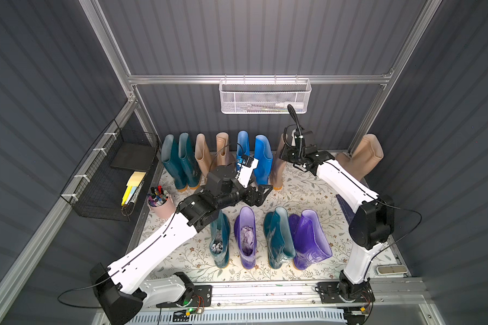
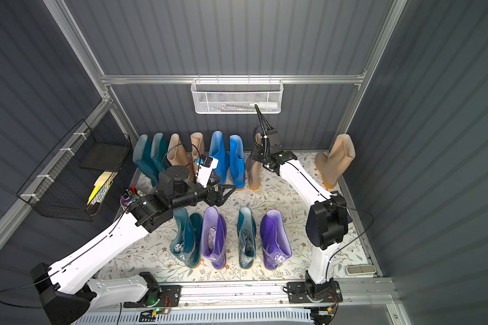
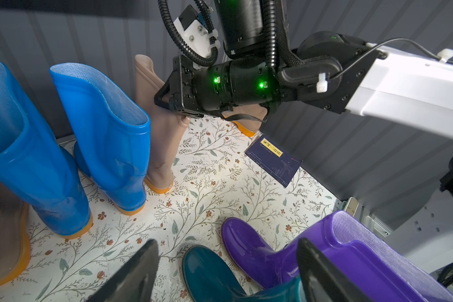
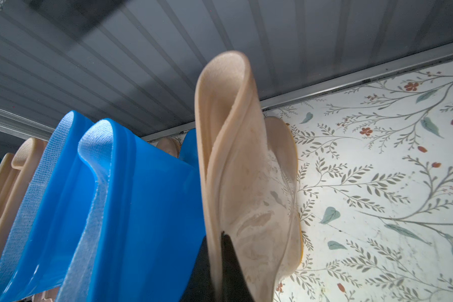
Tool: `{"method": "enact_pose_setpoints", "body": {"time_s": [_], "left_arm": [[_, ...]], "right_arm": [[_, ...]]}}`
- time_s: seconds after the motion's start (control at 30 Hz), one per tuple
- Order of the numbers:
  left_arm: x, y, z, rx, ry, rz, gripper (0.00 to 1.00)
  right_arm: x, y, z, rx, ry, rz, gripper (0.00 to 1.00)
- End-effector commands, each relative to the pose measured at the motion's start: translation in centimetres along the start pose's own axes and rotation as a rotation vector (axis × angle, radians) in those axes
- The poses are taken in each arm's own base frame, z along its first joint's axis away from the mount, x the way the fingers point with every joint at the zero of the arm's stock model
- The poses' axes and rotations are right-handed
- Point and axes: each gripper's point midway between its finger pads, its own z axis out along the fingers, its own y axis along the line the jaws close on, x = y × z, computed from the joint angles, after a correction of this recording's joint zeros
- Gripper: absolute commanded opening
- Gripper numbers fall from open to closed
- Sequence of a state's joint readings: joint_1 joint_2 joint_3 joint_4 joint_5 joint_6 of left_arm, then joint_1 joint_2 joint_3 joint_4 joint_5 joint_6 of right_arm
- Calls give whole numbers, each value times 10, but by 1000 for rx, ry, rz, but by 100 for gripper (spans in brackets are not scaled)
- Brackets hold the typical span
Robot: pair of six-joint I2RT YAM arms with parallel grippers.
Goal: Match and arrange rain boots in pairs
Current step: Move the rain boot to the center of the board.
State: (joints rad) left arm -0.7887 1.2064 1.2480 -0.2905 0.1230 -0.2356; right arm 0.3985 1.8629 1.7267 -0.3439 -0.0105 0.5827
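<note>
Beige boot [image 4: 241,183] at frame centre, cuff pinched flat by the right gripper [image 4: 217,258]. Two blue boots [image 4: 141,209] stand just beside it.

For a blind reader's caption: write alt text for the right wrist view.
The right end effector is shut on the flattened rim of a beige rain boot, seen close up. Two bright blue boots stand beside it; a floral mat covers the floor.

Rain boots [image 1: 263,160] in two rows (front: teal, purple, teal, purple)
</note>
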Motion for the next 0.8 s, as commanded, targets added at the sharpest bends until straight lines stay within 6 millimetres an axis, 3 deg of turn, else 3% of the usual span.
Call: {"method": "enact_pose_setpoints", "body": {"time_s": [0.0,0.13,0.27,0.37,0.47,0.77], "left_arm": [[2,1,2,0,9,11,84],[2,0,2,1,9,13,84],[3,1,2,-2,18,14,85],[2,2,2,-11,25,14,86],[1,3,2,-19,28,20,87],[-9,4,3,-33,13,57,89]], "right_arm": [[-21,17,-11,-45,-87,7,0],[-22,18,-8,-42,-98,9,1],[-22,22,-3,-56,-93,3,14],[-25,28,-4,-78,-99,-18,30],[-30,34,-7,-95,-107,-38,37],[-47,39,-40,-91,-175,-107,46]]}}
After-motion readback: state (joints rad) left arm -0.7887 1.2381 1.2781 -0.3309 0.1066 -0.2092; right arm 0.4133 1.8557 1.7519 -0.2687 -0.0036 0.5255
